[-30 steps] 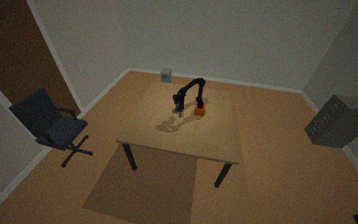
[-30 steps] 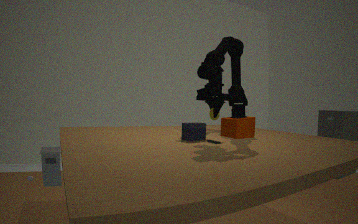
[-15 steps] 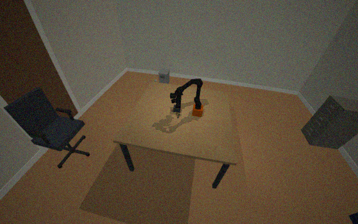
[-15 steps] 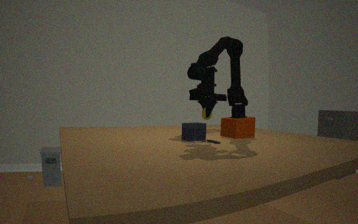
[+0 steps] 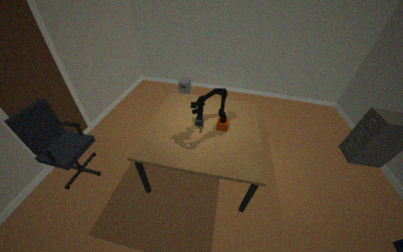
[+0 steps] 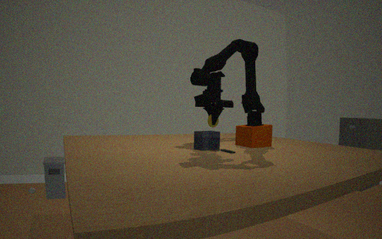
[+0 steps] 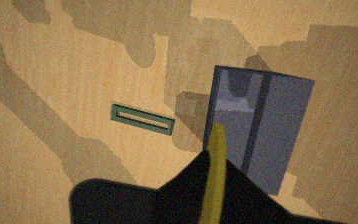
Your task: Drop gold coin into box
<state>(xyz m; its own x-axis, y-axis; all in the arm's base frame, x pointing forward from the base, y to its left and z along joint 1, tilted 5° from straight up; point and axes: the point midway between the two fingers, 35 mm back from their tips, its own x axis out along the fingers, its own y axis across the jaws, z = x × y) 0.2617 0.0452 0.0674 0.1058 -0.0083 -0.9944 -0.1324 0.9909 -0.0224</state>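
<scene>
My gripper [image 5: 199, 117] [image 6: 214, 123] [image 7: 210, 158] points down, shut on the gold coin [image 6: 209, 121] [image 7: 219, 137]. The coin stands upright between the fingertips and shows edge-on in the wrist view. It hangs above the closed grey box [image 5: 199, 122] [image 6: 206, 141] [image 7: 282, 125], not touching it. In the wrist view the dark slot [image 7: 256, 122] in the lid runs slanted, to the right of the coin's tip; the coin's edge is turned a little from the slot's line. The dark-green holder [image 5: 201, 130] [image 6: 228, 151] [image 7: 170, 127] is empty, beside the box.
The orange base block [image 5: 222, 124] [image 6: 254, 136] carries the arm, to the right of the box in the top and exterior views. The wooden table [image 5: 236, 159] [image 6: 138, 186] bears everything. Arm shadows fall around the holder and box. A chair [image 5: 65, 145] and cabinets stand off the table.
</scene>
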